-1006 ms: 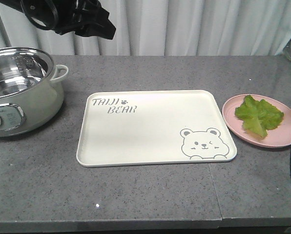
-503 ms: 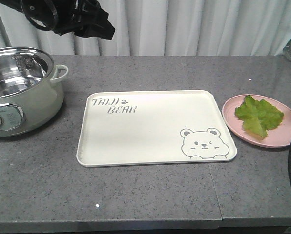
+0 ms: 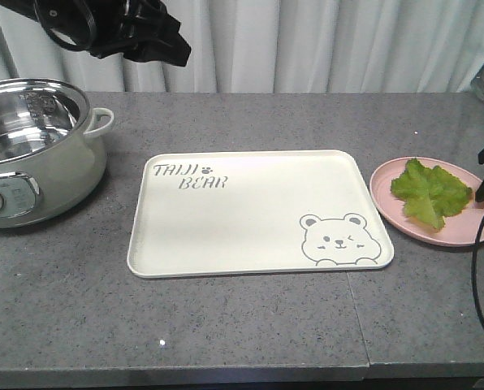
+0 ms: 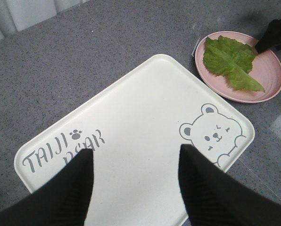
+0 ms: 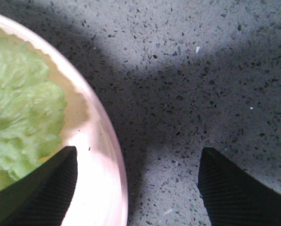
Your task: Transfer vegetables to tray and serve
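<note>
The tray (image 3: 250, 219) lies bare in the middle of the worktop (image 3: 250, 325), ready to receive. Its grey lettering reads "TAIJI BEAR" with a paw print, and a winking bear sits in one corner. Just right of it, the lettuce leaf (image 3: 430, 192) lies on the pink plate (image 3: 380, 191). The right gripper (image 5: 139, 188) hangs low over the plate's outer rim, jaws wide, seemingly lining up to pinch the plate's edge. Farther back, the left gripper (image 4: 136, 188) hovers above the tray, jaws wide and empty.
</note>
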